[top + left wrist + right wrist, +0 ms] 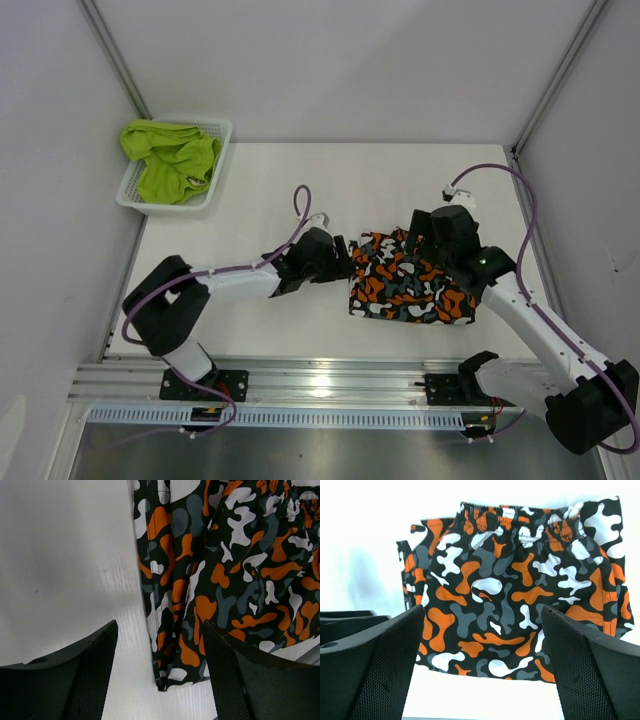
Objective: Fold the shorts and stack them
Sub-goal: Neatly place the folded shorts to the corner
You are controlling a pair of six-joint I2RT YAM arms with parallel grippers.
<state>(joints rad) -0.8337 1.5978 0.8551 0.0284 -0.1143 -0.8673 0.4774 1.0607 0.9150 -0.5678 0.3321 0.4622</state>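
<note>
Camouflage shorts [410, 278] look folded at centre; left fingers [75, 680] and right fingers [380, 670] released, and the left fingers likely close on the shorts' left edge next.

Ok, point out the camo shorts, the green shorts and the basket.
camo shorts [410, 278], top view, middle of the cloth.
green shorts [172, 160], top view, middle of the heap.
basket [222, 128], top view, bare far-right corner.
</note>
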